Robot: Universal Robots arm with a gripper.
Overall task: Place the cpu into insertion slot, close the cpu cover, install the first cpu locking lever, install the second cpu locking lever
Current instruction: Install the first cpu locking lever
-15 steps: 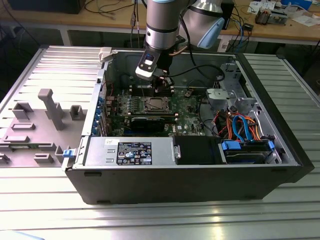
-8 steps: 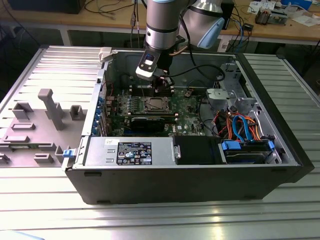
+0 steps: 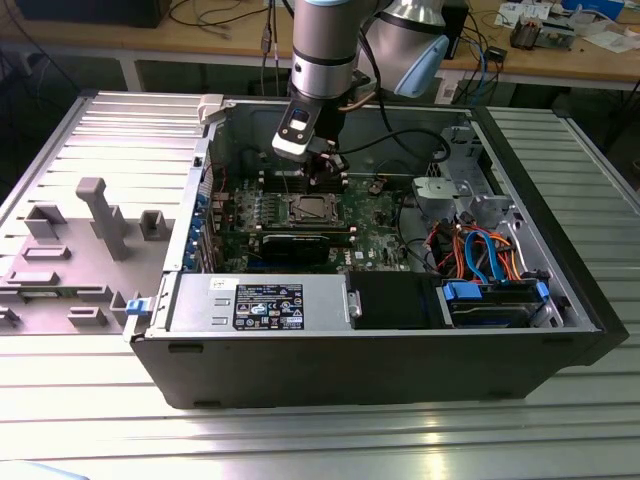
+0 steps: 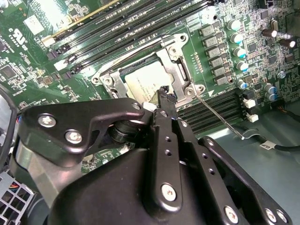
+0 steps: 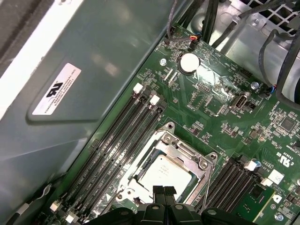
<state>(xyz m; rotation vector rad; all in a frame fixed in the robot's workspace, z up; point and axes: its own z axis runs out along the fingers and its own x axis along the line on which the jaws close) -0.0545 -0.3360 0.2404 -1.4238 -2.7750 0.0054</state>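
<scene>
Gripper hangs just above the slot in the exterior view. In the second wrist view its fingertips are pressed together, seemingly touching the cover, which lies flat over the cpu. In the first wrist view the cpu sits just beyond the gripper.

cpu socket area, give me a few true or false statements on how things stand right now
1. The cpu is held in the jaws. False: it lies flat on the green board, and the jaws hold nothing.
2. The cpu cover lies down flat around the chip. True.
3. The jaws are shut, close to the cover's edge. True.
4. The arm hangs outside the computer case. False: it reaches down into the open case.
</scene>
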